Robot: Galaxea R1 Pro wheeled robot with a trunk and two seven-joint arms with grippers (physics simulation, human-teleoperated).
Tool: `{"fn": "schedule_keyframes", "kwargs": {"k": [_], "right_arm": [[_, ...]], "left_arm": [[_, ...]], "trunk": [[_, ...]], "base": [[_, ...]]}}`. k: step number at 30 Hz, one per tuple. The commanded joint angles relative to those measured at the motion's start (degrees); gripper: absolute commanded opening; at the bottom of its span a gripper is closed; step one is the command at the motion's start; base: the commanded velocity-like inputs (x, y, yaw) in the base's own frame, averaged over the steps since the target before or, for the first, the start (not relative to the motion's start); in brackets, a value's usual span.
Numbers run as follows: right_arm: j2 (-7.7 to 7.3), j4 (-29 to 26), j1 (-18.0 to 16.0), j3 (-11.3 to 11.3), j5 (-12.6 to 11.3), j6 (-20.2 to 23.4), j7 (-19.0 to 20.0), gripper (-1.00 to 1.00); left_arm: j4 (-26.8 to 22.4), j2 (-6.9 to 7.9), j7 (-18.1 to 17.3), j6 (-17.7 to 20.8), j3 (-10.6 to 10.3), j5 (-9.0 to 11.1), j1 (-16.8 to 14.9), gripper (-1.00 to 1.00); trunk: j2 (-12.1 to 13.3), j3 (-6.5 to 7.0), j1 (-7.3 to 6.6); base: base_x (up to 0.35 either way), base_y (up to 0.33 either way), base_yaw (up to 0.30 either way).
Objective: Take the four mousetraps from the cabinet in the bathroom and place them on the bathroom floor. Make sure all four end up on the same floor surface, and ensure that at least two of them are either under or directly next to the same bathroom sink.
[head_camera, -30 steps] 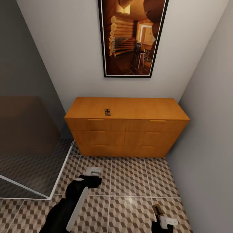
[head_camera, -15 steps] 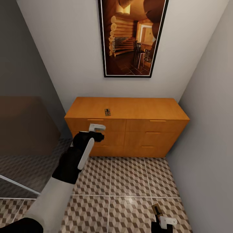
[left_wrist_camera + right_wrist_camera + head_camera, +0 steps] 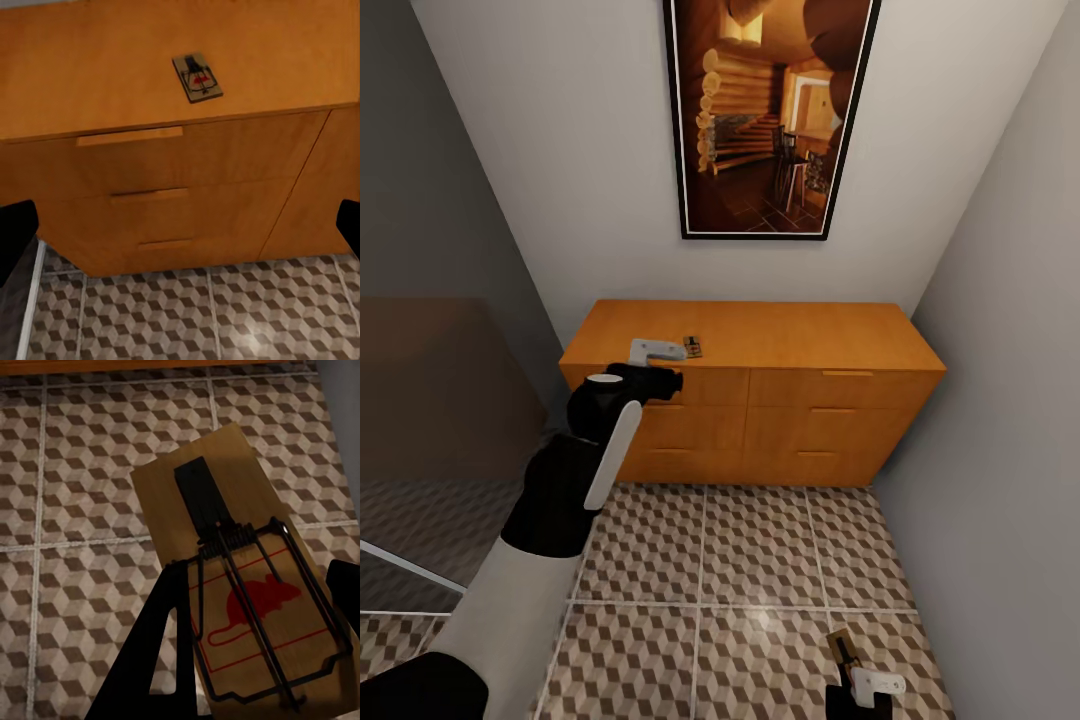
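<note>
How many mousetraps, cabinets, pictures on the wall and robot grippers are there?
Mousetraps: 2, one on the cabinet top, one held in the right gripper
Cabinet: 1
Framed picture: 1
Grippers: 2, left gripper, right gripper
Total: 6

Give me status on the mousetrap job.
Nothing looks placed yet. The right tool holds one mousetrap above the bathroom floor. The left tool is open at the cabinet, beside a second trap on top. Other traps and sink unseen.
</note>
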Motion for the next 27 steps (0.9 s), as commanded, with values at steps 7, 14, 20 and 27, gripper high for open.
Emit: {"fn": "schedule_keyframes", "kwargs": {"k": [7,14,20,27], "right_arm": [[-0.03,0.05,-0.04,0.34,-0.57,-0.21,0.01,-1.00],[-0.10,0.05,-0.04,0.33,-0.56,-0.18,0.00,-1.00],[-0.12,0.05,-0.04,0.33,-0.58,-0.13,0.00,-1.00],[-0.06,0.05,-0.04,0.33,-0.58,-0.05,0.05,-1.00]], "left_arm": [[-0.54,0.64,0.57,0.13,-0.33,0.61,0.01,1.00],[-0.52,0.64,0.57,0.09,-0.43,0.61,0.04,1.00],[-0.23,0.64,0.57,0.07,-0.45,0.66,0.06,1.00],[1.06,0.33,0.57,0.01,-0.53,0.69,0.01,1.00]], "trunk": [[-0.10,-0.10,0.03],[-0.10,-0.10,0.03],[-0.10,-0.10,0.03],[-0.10,-0.10,0.03]], "base": [[0.000,0.000,0.000],[0.113,0.000,0.000],[0.301,0.000,0.000],[0.337,0.000,0.000]]}}
